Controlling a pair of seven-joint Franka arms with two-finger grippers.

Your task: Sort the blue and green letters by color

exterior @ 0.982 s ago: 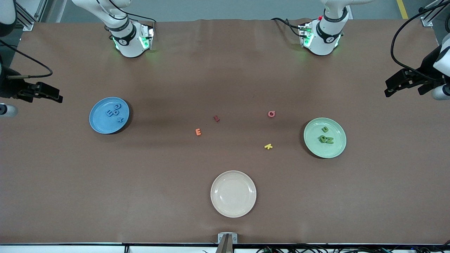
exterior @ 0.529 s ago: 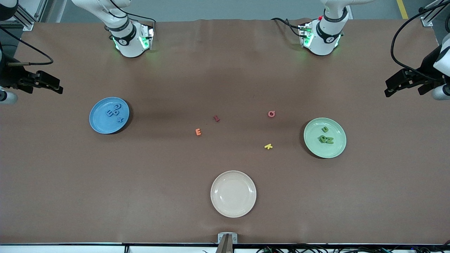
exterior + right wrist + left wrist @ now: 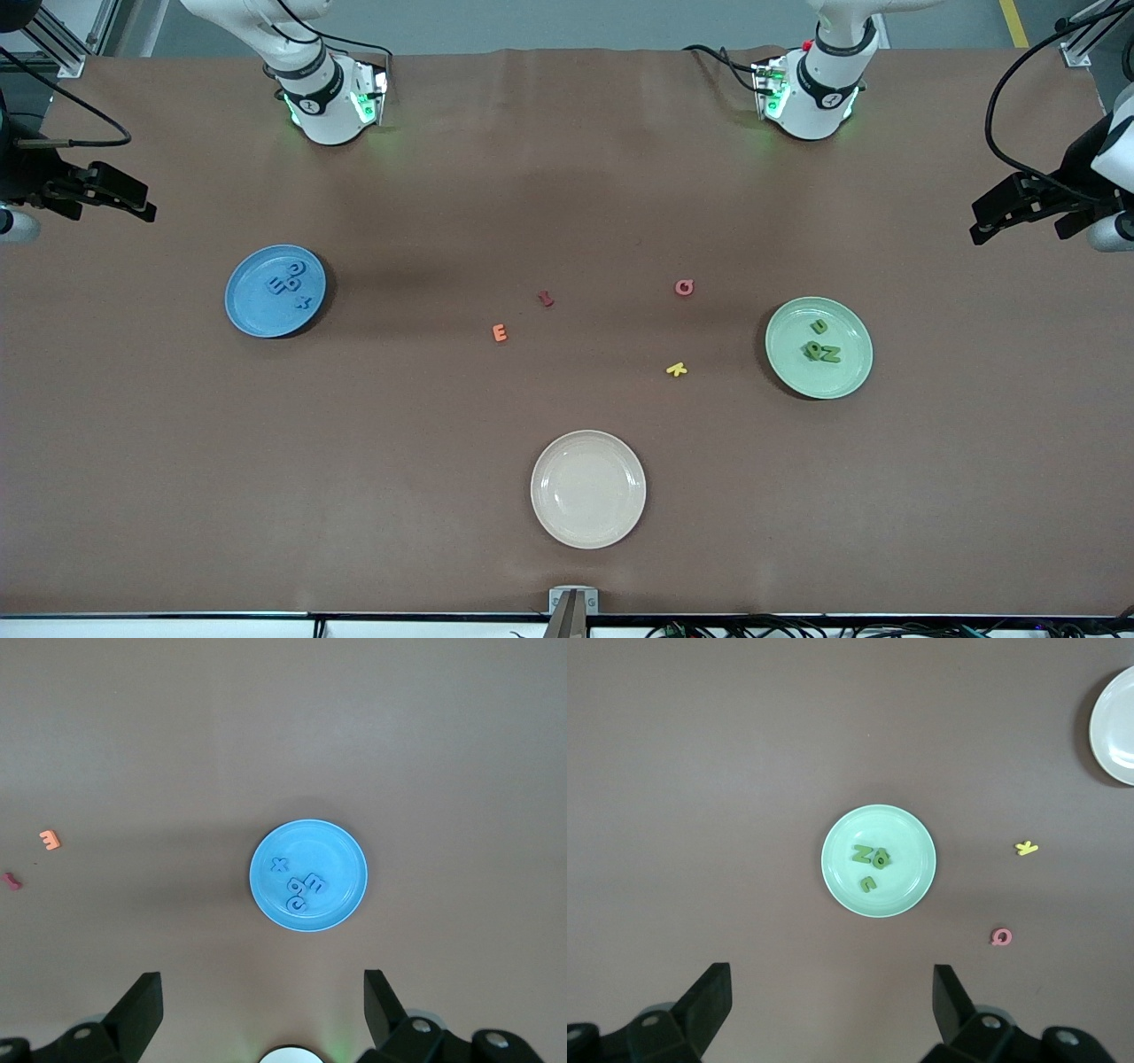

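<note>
I have both hands spread wide and empty: the left hand (image 3: 979, 232) at the frame's right edge, the right hand (image 3: 146, 211) at its left edge. The blue letters (image 3: 290, 283) lie on the blue plate (image 3: 252, 312), the green letters (image 3: 823, 346) on the green plate (image 3: 842, 377). My worry: the green pieces overlap, so counting them could mislead me.

We note a cream plate (image 3: 588, 489) nearest the front camera on the brown surface (image 3: 354, 461). Mid-surface lie an orange E (image 3: 500, 333), a red piece (image 3: 546, 299), a pink Q (image 3: 684, 287) and a yellow K (image 3: 676, 369), all apart.
</note>
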